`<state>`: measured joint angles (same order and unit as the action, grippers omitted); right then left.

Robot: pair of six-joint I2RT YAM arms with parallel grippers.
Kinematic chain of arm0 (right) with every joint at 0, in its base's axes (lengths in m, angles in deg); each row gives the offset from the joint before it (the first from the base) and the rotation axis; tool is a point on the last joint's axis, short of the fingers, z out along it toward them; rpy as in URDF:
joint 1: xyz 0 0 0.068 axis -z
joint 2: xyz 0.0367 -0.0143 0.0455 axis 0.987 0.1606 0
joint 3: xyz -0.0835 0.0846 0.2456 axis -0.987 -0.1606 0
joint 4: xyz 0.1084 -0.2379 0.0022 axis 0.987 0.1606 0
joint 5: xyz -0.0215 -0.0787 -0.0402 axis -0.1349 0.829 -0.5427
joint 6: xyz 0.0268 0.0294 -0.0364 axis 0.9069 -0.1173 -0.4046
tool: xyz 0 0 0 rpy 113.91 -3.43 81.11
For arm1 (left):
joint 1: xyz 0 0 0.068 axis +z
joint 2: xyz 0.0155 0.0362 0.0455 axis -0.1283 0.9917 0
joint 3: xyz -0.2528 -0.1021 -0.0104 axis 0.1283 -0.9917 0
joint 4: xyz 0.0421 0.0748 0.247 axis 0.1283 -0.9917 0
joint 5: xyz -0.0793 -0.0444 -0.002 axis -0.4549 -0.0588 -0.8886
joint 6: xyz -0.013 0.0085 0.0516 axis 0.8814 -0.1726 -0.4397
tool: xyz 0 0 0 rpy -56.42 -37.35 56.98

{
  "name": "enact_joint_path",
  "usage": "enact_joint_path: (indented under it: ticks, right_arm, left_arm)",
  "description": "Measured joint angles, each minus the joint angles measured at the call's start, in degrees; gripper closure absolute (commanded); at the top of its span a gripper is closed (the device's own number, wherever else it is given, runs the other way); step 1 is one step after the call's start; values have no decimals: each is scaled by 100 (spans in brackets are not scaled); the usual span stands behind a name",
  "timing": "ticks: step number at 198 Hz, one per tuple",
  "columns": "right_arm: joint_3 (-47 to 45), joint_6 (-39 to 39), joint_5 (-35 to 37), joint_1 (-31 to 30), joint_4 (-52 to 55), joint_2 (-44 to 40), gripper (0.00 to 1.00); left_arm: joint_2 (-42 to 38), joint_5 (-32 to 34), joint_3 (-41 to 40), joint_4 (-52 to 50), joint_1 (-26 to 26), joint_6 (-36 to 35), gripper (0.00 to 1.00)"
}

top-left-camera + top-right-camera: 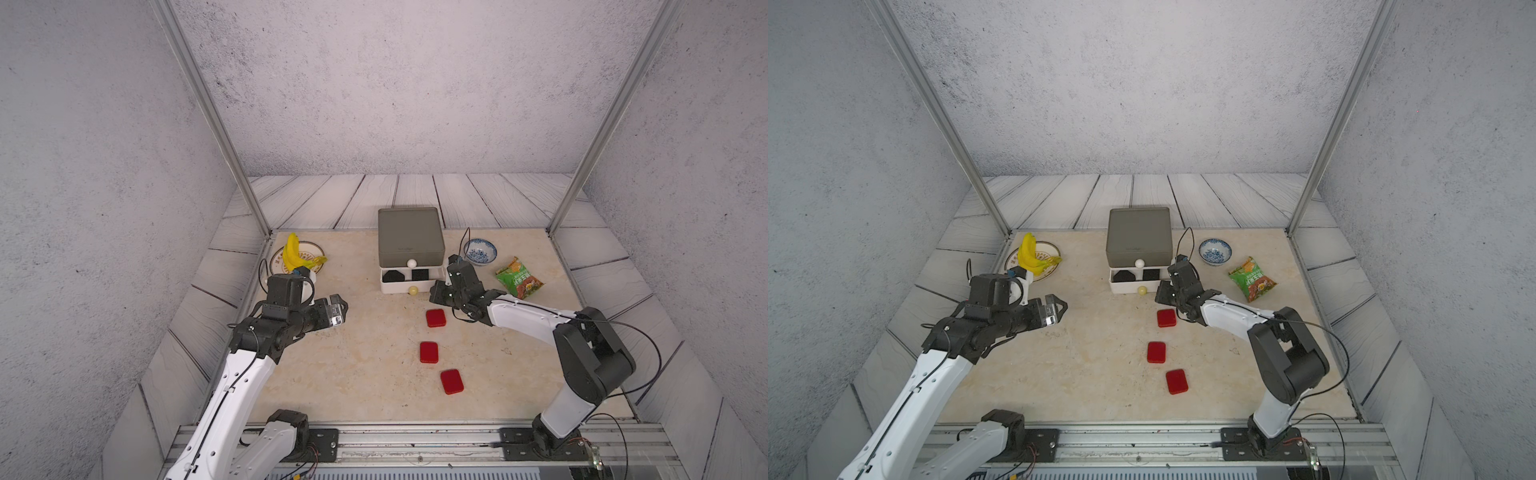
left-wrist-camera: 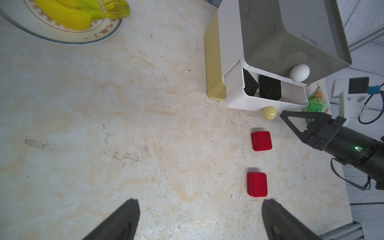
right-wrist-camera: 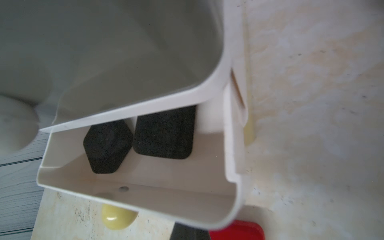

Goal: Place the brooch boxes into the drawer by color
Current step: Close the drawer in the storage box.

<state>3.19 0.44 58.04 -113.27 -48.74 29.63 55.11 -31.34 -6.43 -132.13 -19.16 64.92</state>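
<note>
In both top views the small cube-shaped three-tier drawer chest (image 1: 409, 237) stands at the back of the marbled table (image 1: 332, 374). Its white plastic middle tier (image 1: 395, 286) is pulled out, with two flat black velvety brooch boxes (image 1: 392, 275) inside. Three red rounded-square velvety brooch boxes (image 1: 435, 318) lie in a loose line on the table. The right gripper (image 1: 436, 291), clenched on nothing, sits just beside the tier's front corner. The left gripper (image 1: 338, 309) hangs released, well apart from the chest.

In the left wrist view its dark fingers (image 2: 124, 220) stand wide over bare table. The smooth round pale-yellow knob (image 2: 270, 112) is near the right gripper's closed tip, but apart from it.

The right wrist view shows glossy hard tier walls and fuzzy black boxes lying flat, one turned diagonally. The step is probably pushing this tier shut. It is best pressed squarely beside the knob rather than at the corner, so that the light chest does not swivel.
</note>
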Motion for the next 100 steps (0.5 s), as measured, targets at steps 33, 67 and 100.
enact_joint_path:
  ticks: [33, 67, 100]
  right_arm:
    - [109, 35, -33, 2, -243, 236, 100]
    - [98, 83, 9, 17, -481, 306, 100]
    - [-33, 192, -79, 83, -960, 372, 100]
  left_arm:
    - [24, -2, 0, 7, 0, -2, 2]
    - [166, -39, 0, 76, 0, -4, 2]
    - [258, -90, -2, 92, 0, -7, 2]
